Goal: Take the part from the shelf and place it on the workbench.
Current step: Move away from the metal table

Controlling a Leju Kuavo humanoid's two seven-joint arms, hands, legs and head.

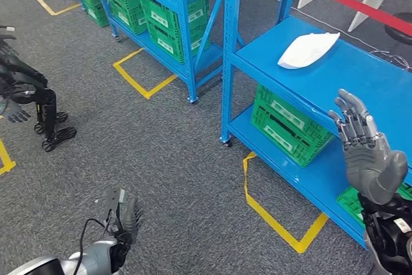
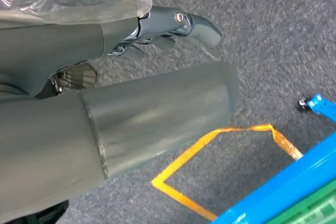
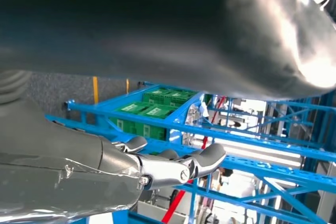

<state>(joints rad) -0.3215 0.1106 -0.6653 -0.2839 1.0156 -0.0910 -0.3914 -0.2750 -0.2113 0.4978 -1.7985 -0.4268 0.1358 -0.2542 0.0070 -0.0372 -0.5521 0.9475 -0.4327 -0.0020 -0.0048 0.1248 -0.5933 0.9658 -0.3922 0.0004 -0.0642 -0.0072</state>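
Blue steel shelf [image 1: 340,88], near unit: the white part [image 1: 308,49] lies flat on the upper deck, toward the back edge, touching nothing else. Lower deck holds two stacked green crates [image 1: 286,127] near its left end and another green crate [image 1: 352,201] further right, at the front edge.

Right hand [image 1: 365,149]: raised in front of the upper deck's front edge, fingers [image 1: 349,111] spread and upright, palm empty; well apart from the white part. In the right wrist view the same hand [image 3: 166,166] has its fingers extended toward the blue shelving, holding nothing.

Left hand [image 1: 125,214]: low over the grey carpet [image 1: 160,152], fingers loosely apart, nothing in it; in the left wrist view the hand [image 2: 158,77] hangs above the carpet and a yellow tape mark [image 2: 222,140].

Second blue shelf [image 1: 175,4], behind and to the left: several green crates [image 1: 175,27] on its lower deck.

Floor: yellow tape outlines [image 1: 279,217] at the foot of each shelf. A dark robot stands on the carpet at the left edge.
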